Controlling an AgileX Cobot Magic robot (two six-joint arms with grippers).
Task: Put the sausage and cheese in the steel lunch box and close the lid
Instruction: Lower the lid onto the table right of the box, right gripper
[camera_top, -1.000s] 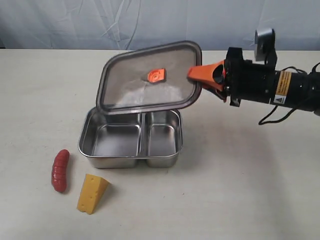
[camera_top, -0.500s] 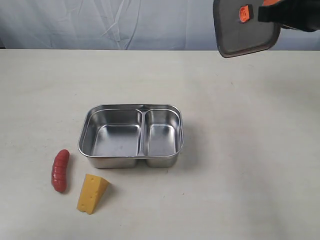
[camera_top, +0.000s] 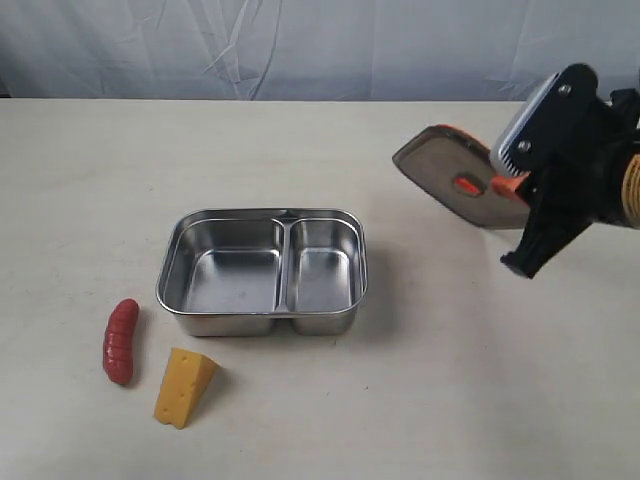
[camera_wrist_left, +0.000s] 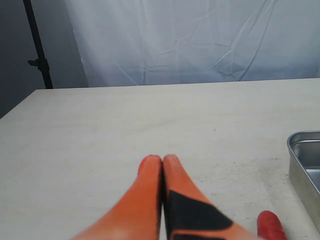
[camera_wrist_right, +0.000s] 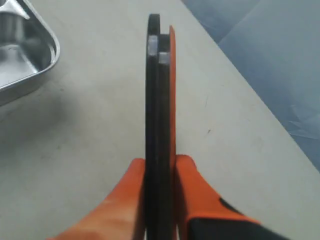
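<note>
The steel lunch box (camera_top: 262, 272) stands open and empty mid-table; a corner of it (camera_wrist_right: 22, 55) shows in the right wrist view and its edge (camera_wrist_left: 305, 155) in the left wrist view. The dark red sausage (camera_top: 120, 340) lies left of the box's front, its tip (camera_wrist_left: 270, 226) showing in the left wrist view. The yellow cheese (camera_top: 183, 386) lies beside the sausage. My right gripper (camera_wrist_right: 160, 167) is shut on the dark lid (camera_top: 450, 185), held tilted above the table right of the box; the lid (camera_wrist_right: 157, 100) appears edge-on. My left gripper (camera_wrist_left: 163, 161) is shut and empty, out of the exterior view.
A pale blue cloth backdrop (camera_top: 300, 50) runs behind the table's far edge. A black stand pole (camera_wrist_left: 37, 45) rises beyond the table's corner in the left wrist view. Bare tabletop (camera_top: 450, 380) lies in front of and right of the box.
The right gripper lifted the lid off the box, swung it up and to the right, then lowered it to the right of the box. Box, sausage and cheese stayed put.
</note>
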